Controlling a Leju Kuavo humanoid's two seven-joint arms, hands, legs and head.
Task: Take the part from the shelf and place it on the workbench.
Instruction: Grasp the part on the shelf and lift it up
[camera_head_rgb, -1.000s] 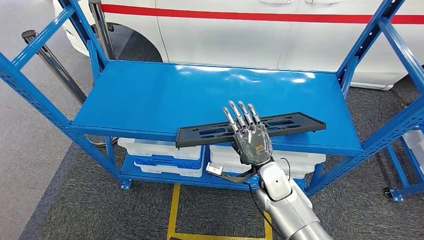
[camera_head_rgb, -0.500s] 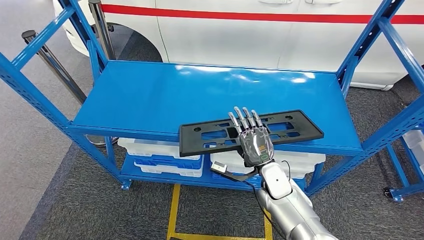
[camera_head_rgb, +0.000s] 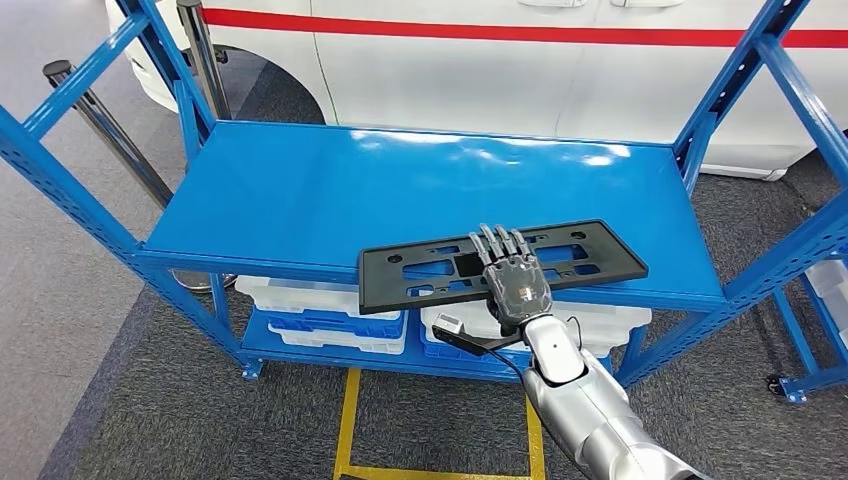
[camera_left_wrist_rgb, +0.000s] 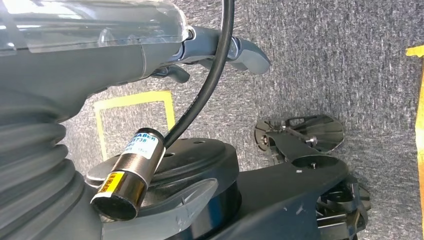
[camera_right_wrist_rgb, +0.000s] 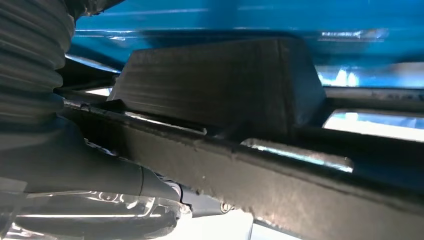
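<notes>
My right robot hand (camera_head_rgb: 513, 285) lies on top of a long, flat black plastic part (camera_head_rgb: 500, 264), fingers (camera_head_rgb: 497, 243) stretched forward across its middle. My thumb is under the part's near edge, so I grip the part between thumb and fingers. The part has several cut-out slots and sits at the front edge of the blue metal shelf (camera_head_rgb: 330, 195), hanging slightly over the lip. In my right wrist view the part (camera_right_wrist_rgb: 260, 175) is a dark bar right against my robot hand. Below the shelf, white plastic bins (camera_head_rgb: 318, 305) sit on a lower level. Behind the shelf is a white car (camera_head_rgb: 520, 70) with a red stripe. My left robot hand (camera_left_wrist_rgb: 220, 47) hangs over grey carpet (camera_left_wrist_rgb: 350, 65), fingers open, holding nothing.
</notes>
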